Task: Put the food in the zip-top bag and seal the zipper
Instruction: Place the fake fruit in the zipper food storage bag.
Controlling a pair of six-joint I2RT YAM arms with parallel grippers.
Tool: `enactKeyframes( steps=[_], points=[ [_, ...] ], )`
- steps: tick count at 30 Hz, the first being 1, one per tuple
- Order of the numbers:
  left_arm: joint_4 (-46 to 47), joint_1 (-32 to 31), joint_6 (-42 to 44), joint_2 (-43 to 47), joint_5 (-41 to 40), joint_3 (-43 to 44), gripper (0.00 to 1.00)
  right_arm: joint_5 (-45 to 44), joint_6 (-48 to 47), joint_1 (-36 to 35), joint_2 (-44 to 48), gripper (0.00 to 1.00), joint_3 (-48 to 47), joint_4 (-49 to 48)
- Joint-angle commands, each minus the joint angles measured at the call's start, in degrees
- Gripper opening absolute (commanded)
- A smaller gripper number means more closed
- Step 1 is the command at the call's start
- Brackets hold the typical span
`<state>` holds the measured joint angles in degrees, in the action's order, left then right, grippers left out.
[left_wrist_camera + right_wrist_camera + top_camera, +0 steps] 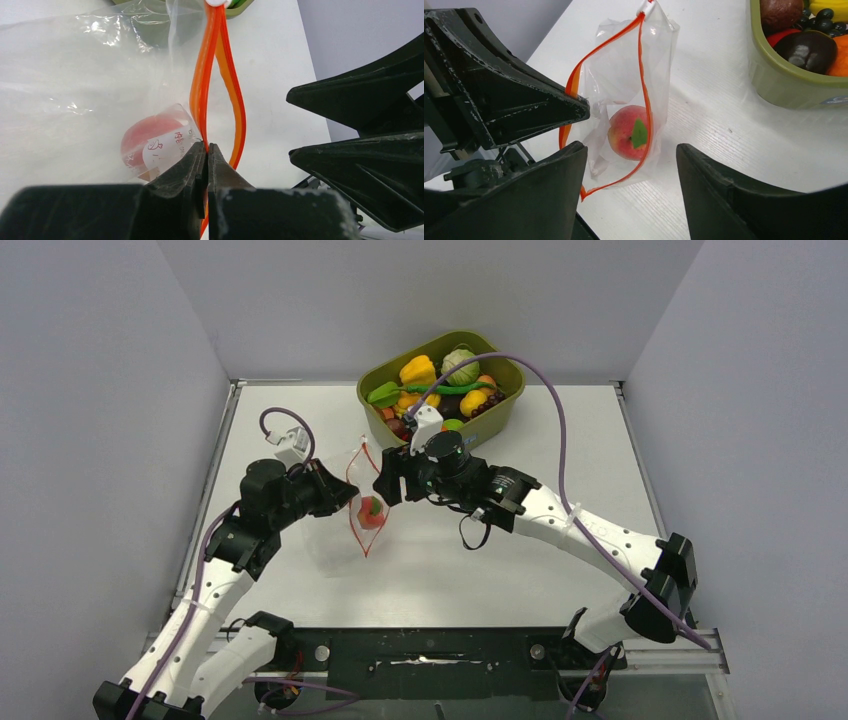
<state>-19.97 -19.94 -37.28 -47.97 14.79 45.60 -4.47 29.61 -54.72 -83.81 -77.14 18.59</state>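
Note:
The clear zip-top bag hangs left of centre with its mouth open upward. Its red-orange zipper forms a loop. A pink-red fruit with a green leaf sits inside the bag, and also shows in the right wrist view. My left gripper is shut on the near side of the zipper. My right gripper is open and empty just outside the bag's mouth. The rest of the food, yellow peppers, cabbage and green pod, lies in the tub.
The olive-green tub stands at the back centre, right behind my right wrist, and holds several more toy foods. Its wall shows in the right wrist view. Grey walls enclose the white table on three sides.

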Motion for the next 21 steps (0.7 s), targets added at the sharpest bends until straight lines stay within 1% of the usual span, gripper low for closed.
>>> enactKeyframes(
  steps=[1,6,9,10,12,14,15,19,21],
  points=[
    [3.27,-0.19,-0.05,0.93,0.06,0.61,0.00,0.91,0.84,0.40,0.47,0.61,1.95,-2.52],
    [3.61,-0.19,-0.49,1.19,0.46,0.87,0.00,3.39,3.08,0.23,-2.18,0.52,3.35,-5.59],
    [3.55,-0.18,-0.60,1.58,0.55,0.59,0.00,2.85,4.02,0.34,-4.49,0.43,2.83,-5.59],
    [3.33,-0.18,-0.46,1.68,0.38,0.43,0.00,2.64,4.14,0.37,-5.09,0.36,2.53,-5.56],
    [2.75,-0.18,-0.12,1.97,-0.30,0.09,0.00,2.66,3.80,0.33,-6.07,0.18,1.69,-5.14],
    [1.02,-0.18,1.53,1.85,-2.11,0.36,0.00,2.50,3.49,0.24,-6.32,0.03,0.44,-4.59],
    [-0.80,-0.18,2.94,1.47,-3.94,0.93,0.00,2.30,3.43,0.26,-6.16,0.00,0.07,-4.50],
    [-12.06,-0.10,9.59,-2.62,-13.97,7.50,0.00,5.35,3.66,-0.58,-3.20,0.00,-0.97,-6.41],
    [-16.93,-0.09,11.67,-4.67,-18.49,10.59,0.00,5.22,3.37,-1.69,-1.25,0.00,-0.94,-7.66]
  ],
)
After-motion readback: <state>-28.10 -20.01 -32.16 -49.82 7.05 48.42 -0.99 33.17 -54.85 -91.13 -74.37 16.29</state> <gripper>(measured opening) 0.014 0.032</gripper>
